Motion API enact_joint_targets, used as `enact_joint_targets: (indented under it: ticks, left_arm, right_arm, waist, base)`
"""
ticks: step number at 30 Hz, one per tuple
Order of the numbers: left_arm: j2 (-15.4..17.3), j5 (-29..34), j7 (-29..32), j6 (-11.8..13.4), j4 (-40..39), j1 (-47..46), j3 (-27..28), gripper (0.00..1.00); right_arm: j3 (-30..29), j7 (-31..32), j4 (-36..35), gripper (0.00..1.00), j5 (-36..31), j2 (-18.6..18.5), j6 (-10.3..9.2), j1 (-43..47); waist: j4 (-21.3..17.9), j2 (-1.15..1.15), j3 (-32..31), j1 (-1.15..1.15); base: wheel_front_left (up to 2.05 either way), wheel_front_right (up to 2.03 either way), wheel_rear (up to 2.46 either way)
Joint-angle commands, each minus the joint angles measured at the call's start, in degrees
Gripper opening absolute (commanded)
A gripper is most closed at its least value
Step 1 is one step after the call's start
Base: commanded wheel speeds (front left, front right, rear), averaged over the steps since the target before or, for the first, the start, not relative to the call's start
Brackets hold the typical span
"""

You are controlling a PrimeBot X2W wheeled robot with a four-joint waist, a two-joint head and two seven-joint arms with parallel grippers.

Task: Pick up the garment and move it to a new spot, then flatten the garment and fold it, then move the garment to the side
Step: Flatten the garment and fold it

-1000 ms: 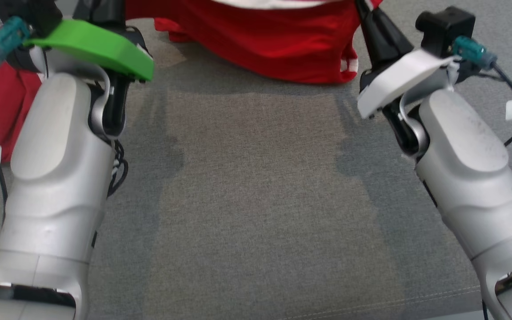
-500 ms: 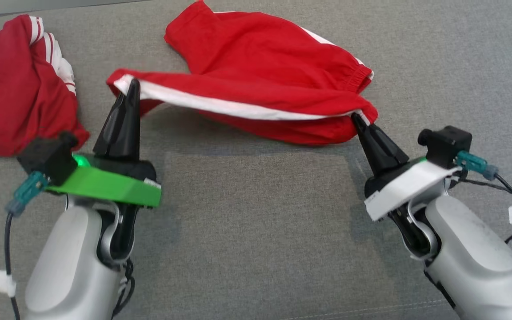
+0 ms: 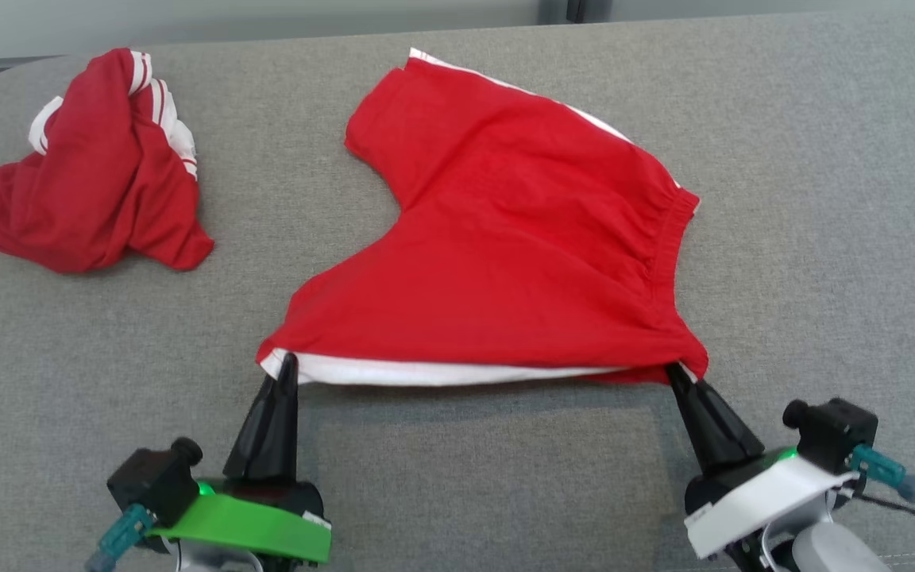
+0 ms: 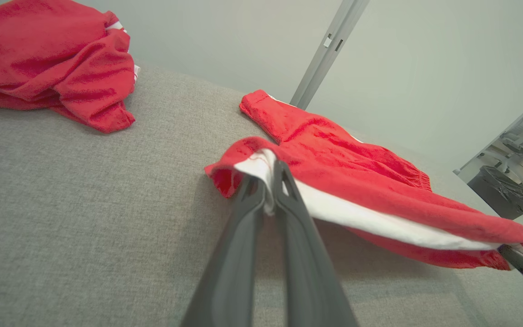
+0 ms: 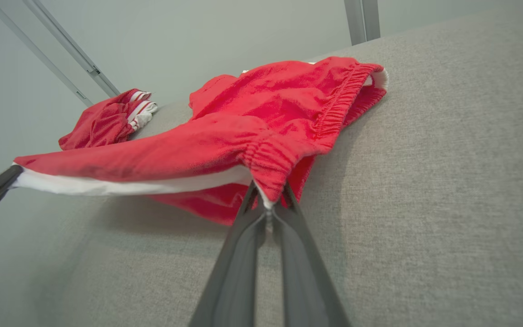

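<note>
Your left claw (image 3: 289, 364) and right claw (image 3: 673, 373) each pinch the garment (image 3: 505, 262), now dragged flatter; fold next.

Matt red cloth shorts (image 3: 505, 262), coarse grey upholstery (image 3: 457, 477)

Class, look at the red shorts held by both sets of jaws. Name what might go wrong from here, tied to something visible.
Each set of jaws pinches only a small corner of the shorts; a tug might slip the cloth free.
The far leg rests on the gray surface; dragging may bunch it.
A crumpled red garment lies to the left; moving that way could snag it.
</note>
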Motion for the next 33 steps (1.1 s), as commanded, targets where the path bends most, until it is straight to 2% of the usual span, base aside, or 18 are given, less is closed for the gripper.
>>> enact_joint_targets:
  ticks: [1, 14, 21, 28, 33]
  left_arm:
    - [-0.35, 0.47, -0.01, 0.41, -0.10, 2.09, 0.23, 0.00]
    - [-2.46, 1.22, -0.01, 0.43, -3.06, 8.87, 3.20, 0.00]
    - [-2.64, 2.07, -0.01, 0.34, -7.66, 11.20, 4.43, 0.00]
    - [-2.76, 1.38, 0.29, 1.29, -9.81, 14.87, 3.81, 0.00]
    - [-2.38, 1.12, 1.05, 1.18, -9.17, 13.68, 2.94, 0.00]
  right_arm:
    - [-0.01, -0.20, -0.79, 0.00, -0.76, 0.08, 0.00, 2.56]
    - [-0.11, -0.20, -4.57, 0.00, -2.40, 2.10, 0.00, 11.60]
    - [-1.28, 0.72, -8.11, 0.00, -3.22, 1.68, 0.00, 15.31]
    - [-3.27, 1.85, -10.56, 0.00, -2.94, 1.98, 0.00, 17.21]
    - [-3.26, 2.57, -10.34, 0.00, -2.39, 1.88, 0.00, 16.82]
  waist:
    - [1.23, 0.00, -1.65, 0.00]
    - [0.55, 0.00, -5.22, 0.00]
    - [0.70, 0.00, -6.93, 0.00]
    - [0.13, 0.00, -7.27, 0.00]
    - [-0.38, 0.00, -6.88, 0.00]
  base:
    - [0.00, 0.00, 0.00]
    - [0.00, 0.00, 0.00]
    - [0.00, 0.00, 0.00]
    - [0.00, 0.00, 0.00]
    - [0.00, 0.00, 0.00]
